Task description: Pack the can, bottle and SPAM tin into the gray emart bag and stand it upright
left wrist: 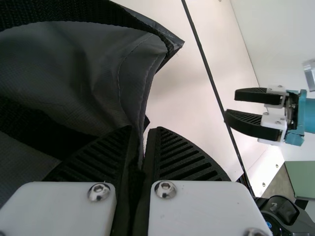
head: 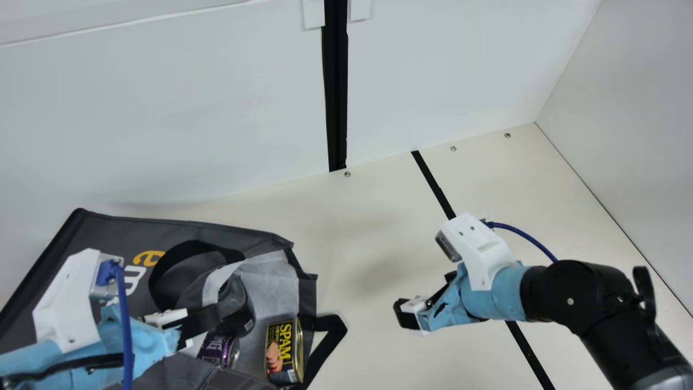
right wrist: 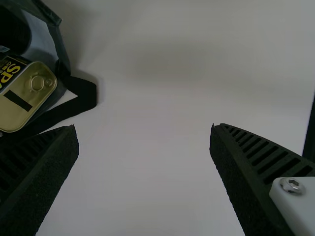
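- The gray emart bag (head: 113, 233) lies flat on its side on the table (head: 368, 233), so the step in hand looks to be opening its mouth and readying it for the lift upright.
- The left hand (left wrist: 143, 132) is clenched on a fold of the bag's gray cloth by the mouth. Keep that pinch firm but draw gently: thin cloth can slip or crease shut over the goods.
- The right hand (right wrist: 143, 129) is released, spread wide and holding nothing, out beyond the bag's mouth.
- The SPAM tin (head: 284, 352) lies just inside the bag's mouth, nearest the opening. Its weight and place make it the likeliest to slide out, so nudge it deeper before any tilt.
- The can (head: 217, 349) lies in the bag, further in than the tin, partly under the folded cloth. Being round, it may roll if the bag is jerked.
- The dark bottle (head: 238, 311) is also within the bag's mouth, partly covered by cloth; give it room to settle lengthwise.
- A black strap (head: 330, 330) loops out past the bag's mouth beside the tin. It could serve the right hand as a hold, though it mustn't snag the tin.
- When raising, lift the bag's mouth slowly so the goods slide towards its base, and let go only once it stands steady.
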Robot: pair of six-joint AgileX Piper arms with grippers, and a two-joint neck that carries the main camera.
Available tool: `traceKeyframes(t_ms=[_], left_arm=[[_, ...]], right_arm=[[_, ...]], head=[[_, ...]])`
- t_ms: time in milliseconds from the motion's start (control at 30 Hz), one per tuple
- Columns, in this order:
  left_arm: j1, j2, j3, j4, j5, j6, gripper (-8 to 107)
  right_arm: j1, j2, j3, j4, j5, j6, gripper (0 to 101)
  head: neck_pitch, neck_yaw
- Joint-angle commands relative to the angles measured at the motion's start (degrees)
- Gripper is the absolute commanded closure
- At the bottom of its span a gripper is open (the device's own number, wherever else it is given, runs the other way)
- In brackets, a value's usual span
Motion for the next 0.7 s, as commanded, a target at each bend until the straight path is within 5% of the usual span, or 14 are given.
traceKeyframes(t_ms=[0,667], left_arm=[[0.00,0.00,0.00,0.00,0.00,0.00,107],[0.00,0.00,0.00,0.00,0.00,0.00,107]], right_arm=[[0.13,1.03,0.17,1.86,-0.56,-1.75,6],[2.18,14.87,-1.19,19.15,-5.98,-19.96,6]], head=[[-1.30,-0.05],[-1.30,-0.05]])
